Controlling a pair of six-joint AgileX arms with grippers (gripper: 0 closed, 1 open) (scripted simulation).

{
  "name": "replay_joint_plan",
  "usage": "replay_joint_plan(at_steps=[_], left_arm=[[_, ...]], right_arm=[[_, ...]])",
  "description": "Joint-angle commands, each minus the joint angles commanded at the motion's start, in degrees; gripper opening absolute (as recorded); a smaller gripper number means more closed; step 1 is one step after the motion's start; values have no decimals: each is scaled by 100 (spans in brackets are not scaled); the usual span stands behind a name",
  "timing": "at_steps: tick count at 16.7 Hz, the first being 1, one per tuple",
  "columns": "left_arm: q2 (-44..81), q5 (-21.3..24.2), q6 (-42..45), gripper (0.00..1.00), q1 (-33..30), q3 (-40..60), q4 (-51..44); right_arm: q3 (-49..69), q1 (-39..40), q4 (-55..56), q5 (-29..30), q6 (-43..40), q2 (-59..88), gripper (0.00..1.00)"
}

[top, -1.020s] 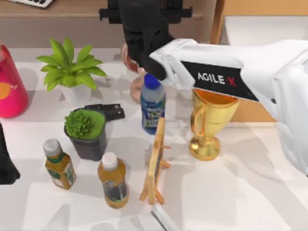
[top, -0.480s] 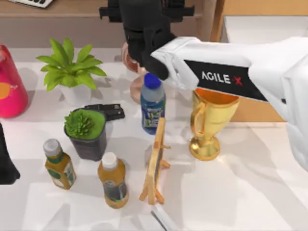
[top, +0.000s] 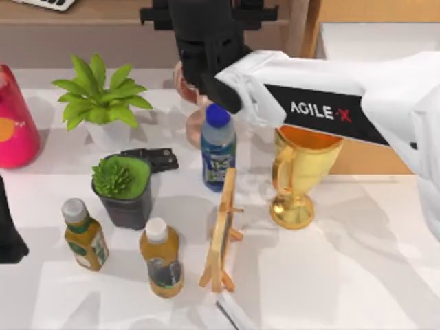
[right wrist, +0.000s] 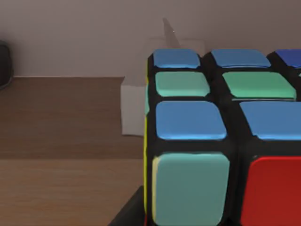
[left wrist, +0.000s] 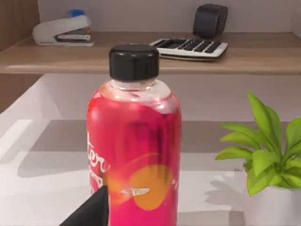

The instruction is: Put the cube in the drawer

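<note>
Change: right arm (top: pixel 323 110) has crept slightly rightward, toward the drawer (top: pixel 375 34) at far right.
Cube (right wrist: pixel 221 136): fills the right wrist view (apparently carried).
Right gripper (top: pixel 206 48): fingers' spread cannot be told.
Left gripper (top: pixel 8 234): parked at the table's left edge.

A white table (top: pixel 357 275) runs to a low brown wooden shelf (top: pixel 103 12) along its far edge, backed by a pale grey wall (left wrist: pixel 141 14). On the shelf sit a white stapler (left wrist: pixel 63 31), a calculator (left wrist: pixel 190 46) and a dark rounded object (left wrist: pixel 210 20). Soft shadows fall across the tabletop under even light. At the table's far right corner stands light-brown wooden furniture with a white inner surface (top: pixel 378 41).
</note>
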Motion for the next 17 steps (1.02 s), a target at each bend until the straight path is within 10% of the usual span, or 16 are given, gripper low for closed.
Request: replay_joint_plan(at_steps=[7,17], left_arm=[[0,0,0,100,0,0,0],[0,0,0,100,0,0,0]], right_arm=[[708,-66,-1931,-874,239,-411,0],[2674,-505,-7383,-2591,424,-751,0]])
